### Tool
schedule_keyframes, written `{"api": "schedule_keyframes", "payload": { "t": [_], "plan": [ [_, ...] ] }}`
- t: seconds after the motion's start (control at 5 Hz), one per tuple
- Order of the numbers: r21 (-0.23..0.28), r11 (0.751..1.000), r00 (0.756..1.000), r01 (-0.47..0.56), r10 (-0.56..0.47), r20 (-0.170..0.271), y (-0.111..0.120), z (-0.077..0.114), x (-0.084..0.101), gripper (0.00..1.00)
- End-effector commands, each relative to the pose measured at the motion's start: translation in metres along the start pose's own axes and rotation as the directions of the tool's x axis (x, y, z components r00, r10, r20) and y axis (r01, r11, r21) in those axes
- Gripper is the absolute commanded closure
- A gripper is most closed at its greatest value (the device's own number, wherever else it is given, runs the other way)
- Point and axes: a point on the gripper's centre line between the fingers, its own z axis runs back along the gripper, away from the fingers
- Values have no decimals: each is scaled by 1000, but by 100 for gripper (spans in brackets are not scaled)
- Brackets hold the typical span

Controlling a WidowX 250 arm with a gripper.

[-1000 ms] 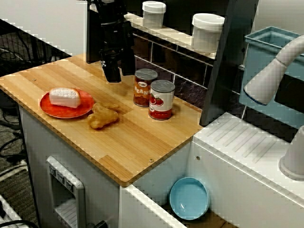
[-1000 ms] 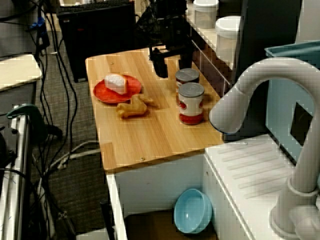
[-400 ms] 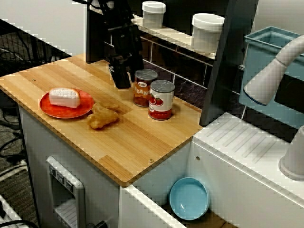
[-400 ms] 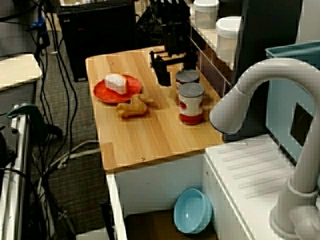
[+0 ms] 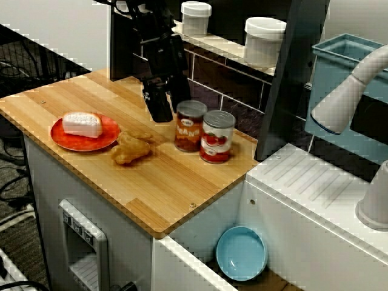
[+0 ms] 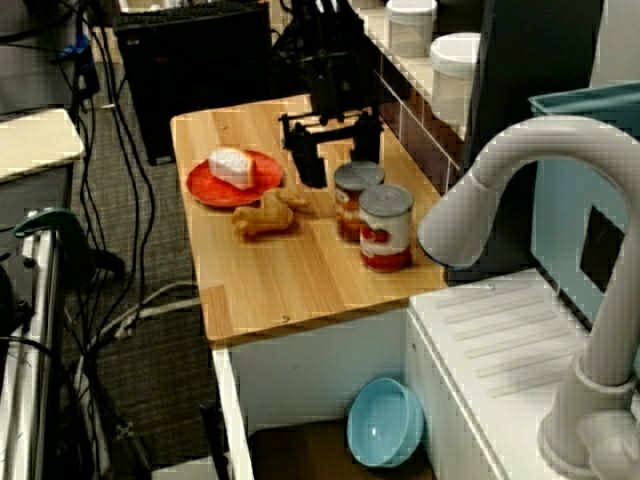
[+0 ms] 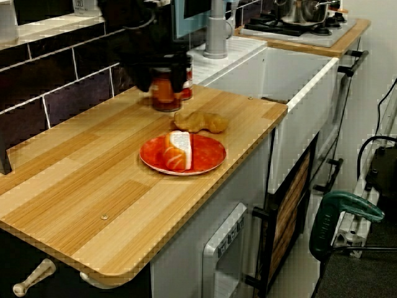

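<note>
My black gripper (image 5: 171, 106) hangs low over the back of the wooden counter (image 5: 79, 97), open, fingers wide apart. In the low view from the counter's end the gripper (image 7: 164, 87) straddles a brown-labelled can (image 7: 165, 94), one finger on each side. From the front, that can (image 5: 190, 127) stands upright just right of the fingers. A red tomato can (image 5: 217, 138) stands against its right side. From above the tap, the gripper (image 6: 340, 165) sits just behind the brown can (image 6: 355, 205), which touches the tomato can (image 6: 386, 232). I cannot tell whether the fingers touch the can.
A red plate (image 5: 66, 139) with a white cheese wedge (image 5: 83, 123) lies left of the cans, a golden chicken piece (image 5: 129, 148) beside it. Two white jars (image 5: 196, 17) (image 5: 265, 39) stand on the back shelf. A dark post (image 5: 285, 91), white tap (image 5: 345, 100) and blue bowl (image 5: 241, 251) are at the right.
The gripper has moved toward the counter's front and right. Both cans have slid that way with it, still upright and side by side.
</note>
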Motion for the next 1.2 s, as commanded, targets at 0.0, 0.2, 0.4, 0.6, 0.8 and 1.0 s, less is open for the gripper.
{"api": "schedule_keyframes", "payload": {
  "t": [0.0, 0.2, 0.4, 0.6, 0.8, 1.0],
  "plan": [
    [29, 998, 997, 62, -64, 40, -32, -2, 55, 0],
    [7, 998, 996, 70, -70, 54, -44, -15, 70, 0],
    [-8, 998, 997, 56, -55, 62, -50, -27, 79, 0],
    [-22, 998, 996, 60, -59, 69, -56, -31, 91, 0],
    [-63, 996, 993, 61, -54, 105, -60, -27, 102, 0],
    [-92, 992, 989, 88, -76, 129, -72, -22, 116, 0]
  ]
}}
